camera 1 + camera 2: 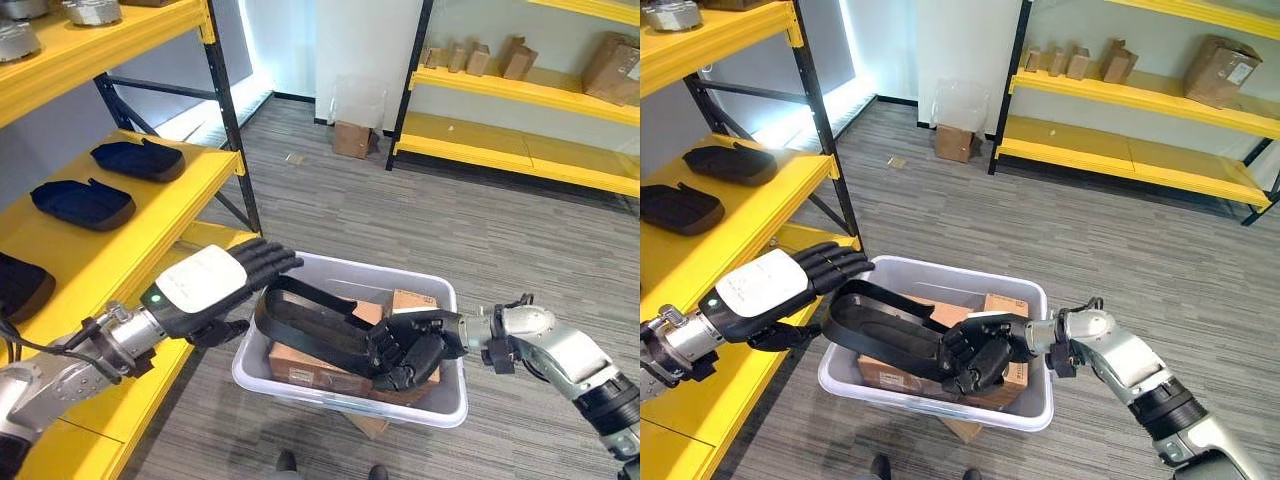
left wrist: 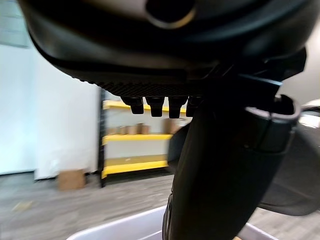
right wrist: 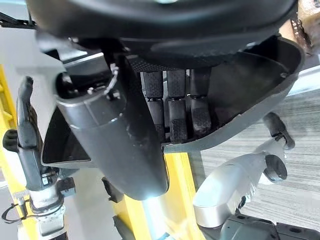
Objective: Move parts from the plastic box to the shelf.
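Left eye view: right hand (image 1: pixel 408 352) fingers clamp the black part (image 1: pixel 312 322) over the plastic box (image 1: pixel 440 405); left hand (image 1: pixel 215 282) fingers straight beside it.

The part (image 1: pixel 315 325) is plain black with a dull sheen, like the black parts (image 1: pixel 82 203) lying on the shelf (image 1: pixel 150 215), whose boards are bright yellow on black posts. The box (image 1: pixel 440 395) is a pale translucent grey-white, and the cartons (image 1: pixel 300 368) in it are brown cardboard with white labels. The left hand (image 1: pixel 215 285) has a white back with a small green light and black fingers (image 1: pixel 268 258); the right hand (image 1: pixel 405 350) is black with a white back, and both arms are silver-grey. The floor (image 1: pixel 400 220) is grey with fine streaks, laid in planks. The far shelf (image 1: pixel 520 150) is yellow too and carries brown cartons. The wall (image 1: pixel 365 40) is white.
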You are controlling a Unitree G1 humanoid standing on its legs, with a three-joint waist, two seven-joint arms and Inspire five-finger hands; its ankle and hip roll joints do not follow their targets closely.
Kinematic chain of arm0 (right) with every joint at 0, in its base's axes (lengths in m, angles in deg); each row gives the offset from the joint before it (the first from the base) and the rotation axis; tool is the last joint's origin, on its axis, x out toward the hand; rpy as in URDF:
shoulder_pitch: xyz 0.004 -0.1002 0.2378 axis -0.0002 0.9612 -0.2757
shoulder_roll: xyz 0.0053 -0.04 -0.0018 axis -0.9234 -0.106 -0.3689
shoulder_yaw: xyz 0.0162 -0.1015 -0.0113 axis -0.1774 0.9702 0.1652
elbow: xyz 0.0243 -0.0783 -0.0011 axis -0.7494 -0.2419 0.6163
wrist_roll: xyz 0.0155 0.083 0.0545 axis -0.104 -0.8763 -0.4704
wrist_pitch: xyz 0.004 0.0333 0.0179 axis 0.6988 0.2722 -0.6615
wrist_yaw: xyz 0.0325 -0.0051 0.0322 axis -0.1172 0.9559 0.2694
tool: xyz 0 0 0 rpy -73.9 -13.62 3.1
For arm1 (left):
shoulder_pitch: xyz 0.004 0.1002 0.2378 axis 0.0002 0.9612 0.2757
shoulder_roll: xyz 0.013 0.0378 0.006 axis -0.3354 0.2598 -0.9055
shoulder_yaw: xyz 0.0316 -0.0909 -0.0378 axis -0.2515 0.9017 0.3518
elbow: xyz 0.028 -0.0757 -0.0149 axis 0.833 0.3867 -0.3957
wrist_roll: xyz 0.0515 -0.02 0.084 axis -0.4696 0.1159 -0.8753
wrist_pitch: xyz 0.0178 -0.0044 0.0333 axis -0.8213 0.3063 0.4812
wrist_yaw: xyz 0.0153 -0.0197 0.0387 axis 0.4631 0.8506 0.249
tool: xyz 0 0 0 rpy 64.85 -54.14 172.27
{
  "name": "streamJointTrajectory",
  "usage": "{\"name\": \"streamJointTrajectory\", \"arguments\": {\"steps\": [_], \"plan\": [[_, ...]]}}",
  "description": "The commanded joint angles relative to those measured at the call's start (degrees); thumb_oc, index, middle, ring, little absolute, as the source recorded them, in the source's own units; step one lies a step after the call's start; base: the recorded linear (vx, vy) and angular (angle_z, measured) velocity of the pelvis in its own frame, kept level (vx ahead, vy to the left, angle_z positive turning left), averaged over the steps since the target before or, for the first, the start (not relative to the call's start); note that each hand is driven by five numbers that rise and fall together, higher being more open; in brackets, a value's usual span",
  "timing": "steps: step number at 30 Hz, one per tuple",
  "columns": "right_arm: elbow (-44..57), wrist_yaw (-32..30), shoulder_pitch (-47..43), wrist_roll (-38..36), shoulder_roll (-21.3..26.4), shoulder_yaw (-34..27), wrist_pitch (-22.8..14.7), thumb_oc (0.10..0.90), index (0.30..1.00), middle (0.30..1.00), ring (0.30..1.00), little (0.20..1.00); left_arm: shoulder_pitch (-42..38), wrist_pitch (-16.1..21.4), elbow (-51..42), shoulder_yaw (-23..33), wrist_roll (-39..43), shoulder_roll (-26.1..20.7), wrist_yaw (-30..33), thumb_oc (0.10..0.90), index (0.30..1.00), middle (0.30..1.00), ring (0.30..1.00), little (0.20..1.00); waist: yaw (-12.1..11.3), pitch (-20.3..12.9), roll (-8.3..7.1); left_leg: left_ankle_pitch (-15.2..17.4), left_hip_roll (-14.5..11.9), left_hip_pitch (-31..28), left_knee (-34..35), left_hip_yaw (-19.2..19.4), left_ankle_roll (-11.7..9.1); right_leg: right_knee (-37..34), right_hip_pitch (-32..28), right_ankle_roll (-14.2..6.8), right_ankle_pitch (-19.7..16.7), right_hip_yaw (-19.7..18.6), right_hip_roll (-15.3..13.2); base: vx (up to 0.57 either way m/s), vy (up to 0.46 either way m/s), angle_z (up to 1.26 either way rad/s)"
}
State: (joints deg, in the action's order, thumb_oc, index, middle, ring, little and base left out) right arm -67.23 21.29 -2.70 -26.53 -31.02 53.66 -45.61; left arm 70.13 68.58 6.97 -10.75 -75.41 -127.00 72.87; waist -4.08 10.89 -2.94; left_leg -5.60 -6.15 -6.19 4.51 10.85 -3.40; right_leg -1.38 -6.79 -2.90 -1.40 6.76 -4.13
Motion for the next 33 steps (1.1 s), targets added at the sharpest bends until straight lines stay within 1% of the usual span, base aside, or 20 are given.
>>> {"name": "streamJointTrajectory", "arguments": {"steps": [1, 3, 4, 5, 6, 9, 14, 16, 21, 22, 23, 24, 25, 27, 29, 31, 33], "plan": [[0.1, 5.0, -7.1, -5.4, 2.7, 1.1, -2.8, 0.4, 0.3, 0.3, 0.3, 0.3, -5.7, 1.5, 2.0, 0.4, -1.3, -2.6, 14.9, 0.9, 1.0, 1.0, 1.0, 1.0, 0.2, -5.6, -0.2, 1.1, -1.0, 0.5, 0.4, -3.2, 0.0, 4.8, -0.1, -3.1, 1.1, 6.0, -2.5, -0.04, 0.014, 0.0], [-0.5, 5.5, -8.2, -4.6, 2.9, 1.8, -2.4, 0.4, 0.3, 0.3, 0.3, 0.3, -7.1, 1.2, 2.5, -0.4, -1.6, -3.6, 17.4, 0.9, 1.0, 1.0, 1.0, 1.0, 0.4, -5.7, -0.18, 1.1, -1.0, 0.3, 0.5, -3.1, 0.1, 4.9, -0.2, -3.1, 1.1, 6.0, -2.5, -0.02, 0.008, 0.0], [-0.7, 5.6, -8.4, -4.6, 2.9, 1.9, -2.4, 0.4, 0.3, 0.3, 0.3, 0.3, -7.4, 1.1, 2.7, -0.7, -1.6, -3.7, 17.6, 0.9, 1.0, 1.0, 1.0, 1.0, 0.4, -5.8, -0.18, 1.2, -1.0, 0.3, 0.5, -3.1, 0.2, 4.9, -0.2, -3.1, 1.1, 6.0, -2.5, 0.0, 0.0, 0.0], [-0.6, 5.1, -9.2, -5.1, 2.6, 2.2, -1.7, 0.4, 0.3, 0.3, 0.3, 0.3, -9.8, 0.7, 2.8, -2.1, 0.4, -4.4, 16.9, 0.9, 1.0, 1.0, 1.0, 1.0, 0.6, -5.9, -0.22, 1.3, -0.9, 0.3, 0.5, -2.9, 0.2, 4.8, -0.2, -3.1, 0.9, 6.0, -2.5, -0.04, 0.008, 0.0], [-1.4, 5.6, -10.2, -4.8, 2.2, 2.1, -1.4, 0.4, 0.3, 0.3, 0.3, 0.3, -11.7, 1.3, 2.4, -3.7, -0.2, -4.4, 16.2, 0.9, 1.0, 1.0, 1.0, 1.0, 0.8, -6.0, -0.24, 1.4, -0.8, 0.2, 0.5, -2.7, 0.3, 4.6, -0.2, -3.1, 0.9, 5.9, -2.4, -0.04, 0.008, 0.01], [-2.9, 5.9, -11.4, -4.5, 2.6, 2.6, -1.8, 0.4, 0.3, 0.3, 0.3, 0.3, -12.4, 1.3, 0.7, -4.8, 1.2, -4.9, 14.9, 0.9, 1.0, 1.0, 1.0, 1.0, 0.5, -6.2, -0.25, 1.5, -0.7, 0.2, 0.5, -2.7, 0.3, 4.8, -0.2, -3.1, 1.0, 6.0, -2.4, 0.0, 0.0, 0.0], [-3.6, 7.1, -12.7, -3.6, 2.6, 3.1, -2.0, 0.4, 0.3, 0.3, 0.3, 0.3, -12.6, 2.2, -0.2, -5.0, 1.3, -5.0, 14.6, 0.9, 1.0, 1.0, 1.0, 1.0, 0.5, -6.3, -0.2, 1.6, -0.6, 0.2, 0.5, -2.7, 0.4, 4.6, -0.3, -3.0, 0.9, 6.1, -2.3, 0.0, 0.0, 0.0], [-2.8, 7.1, -13.4, -2.7, 2.7, 3.7, -1.6, 0.4, 0.3, 0.3, 0.3, 0.3, -12.8, 2.8, -1.7, -5.3, 5.0, -5.3, 10.8, 0.9, 1.0, 1.0, 1.0, 1.0, 0.5, -6.4, -0.17, 1.7, -0.4, 0.3, 0.5, -2.6, 0.4, 4.3, -0.2, -3.1, 0.8, 5.9, -2.3, -0.03, 0.011, 0.0], [-2.4, 7.6, -15.2, -1.1, 2.4, 5.4, -1.7, 0.4, 0.3, 0.3, 0.3, 0.3, -13.1, 3.0, -4.3, -6.4, 9.0, -3.9, 5.1, 0.9, 1.0, 1.0, 1.0, 1.0, 0.2, -6.6, -0.17, 1.8, -0.3, 0.5, 0.5, -2.8, 0.5, 4.1, -0.3, -3.1, 0.7, 6.0, -2.3, -0.01, 0.001, 0.0], [-1.4, 7.4, -15.9, -0.3, 2.0, 5.9, -1.1, 0.4, 0.3, 0.3, 0.3, 0.3, -14.0, 3.2, -4.9, -7.3, 9.9, -3.4, 2.8, 0.9, 1.0, 1.0, 1.0, 1.0, 0.3, -6.7, -0.14, 1.8, -0.3, 0.5, 0.5, -2.8, 0.6, 4.1, -0.3, -3.1, 0.6, 6.0, -2.3, 0.0, 0.0, 0.0], [-1.1, 7.3, -16.5, 0.0, 1.6, 6.3, -0.5, 0.4, 0.3, 0.3, 0.3, 0.3, -14.7, 3.0, -5.2, -8.0, 10.3, -3.3, 1.8, 0.9, 1.0, 1.0, 1.0, 1.0, 0.3, -6.7, -0.13, 1.8, -0.2, 0.5, 0.5, -2.8, 0.5, 4.0, -0.2, -3.1, 0.5, 6.0, -2.3, 0.0, 0.0, 0.0], [-0.7, 7.0, -16.9, 0.0, 1.5, 6.5, 0.0, 0.4, 0.3, 0.3, 0.3, 0.3, -15.1, 2.9, -5.4, -8.4, 10.4, -3.3, 1.3, 0.9, 1.0, 1.0, 1.0, 1.0, 0.3, -6.8, -0.15, 1.8, -0.2, 0.5, 0.5, -2.8, 0.5, 4.0, -0.3, -3.1, 0.5, 6.0, -2.3, 0.0, 0.0, 0.0], [-0.5, 6.4, -17.5, 0.3, 1.5, 7.1, 0.7, 0.4, 0.3, 0.3, 0.3, 0.3, -15.7, 1.9, -5.9, -8.9, 10.2, -3.2, 0.8, 0.9, 1.0, 1.0, 1.0, 1.0, 0.2, -6.8, -0.17, 1.8, -0.2, 0.5, 0.5, -2.9, 0.5, 4.0, -0.3, -3.1, 0.5, 6.0, -2.3, 0.0, 0.0, 0.0], [-1.2, 6.2, -18.3, 0.4, 1.6, 7.6, 1.1, 0.4, 0.3, 0.3, 0.3, 0.3, -16.0, -1.1, -5.9, -9.1, 9.9, -3.4, 1.0, 0.9, 1.0, 1.0, 1.0, 1.0, 0.0, -6.9, -0.2, 1.8, -0.2, 0.6, 0.5, -2.9, 0.5, 3.8, -0.4, -3.1, 0.5, 6.1, -2.3, 0.0, 0.0, 0.0], [-1.9, 6.3, -18.2, 1.2, 1.5, 7.5, 0.7, 0.4, 0.3, 0.3, 0.3, 0.3, -15.9, -3.3, -4.5, -8.5, 10.1, -3.7, -0.2, 0.9, 1.0, 1.0, 1.0, 1.0, 0.0, -6.9, -0.06, 1.7, -0.2, 0.6, 0.5, -2.9, 0.5, 3.7, -0.4, -3.1, 0.5, 6.1, -2.3, 0.0, 0.0, 0.0], [-1.9, 6.3, -18.0, 1.9, 1.4, 7.1, 0.7, 0.4, 0.3, 0.3, 0.3, 0.3, -14.9, -3.3, -2.8, -7.4, 9.6, -3.9, -1.3, 0.9, 1.0, 1.0, 1.0, 1.0, 0.0, -6.8, 0.03, 1.7, -0.2, 0.7, 0.5, -2.9, 0.5, 3.7, -0.3, -3.1, 0.6, 6.0, -2.3, -0.02, 0.006, 0.0], [-0.8, 5.7, -17.5, 1.4, 2.2, 6.8, 0.8, 0.4, 0.3, 0.3, 0.3, 0.3, -12.4, -1.6, -1.3, -5.2, 8.9, -5.3, -1.7, 0.9, 1.0, 1.0, 1.0, 1.0, -0.1, -6.7, 0.21, 1.7, -0.3, 0.9, 0.5, -2.9, 0.5, 3.7, -0.1, -3.0, 0.6, 5.9, -2.3, -0.04, 0.011, -0.02]]}}
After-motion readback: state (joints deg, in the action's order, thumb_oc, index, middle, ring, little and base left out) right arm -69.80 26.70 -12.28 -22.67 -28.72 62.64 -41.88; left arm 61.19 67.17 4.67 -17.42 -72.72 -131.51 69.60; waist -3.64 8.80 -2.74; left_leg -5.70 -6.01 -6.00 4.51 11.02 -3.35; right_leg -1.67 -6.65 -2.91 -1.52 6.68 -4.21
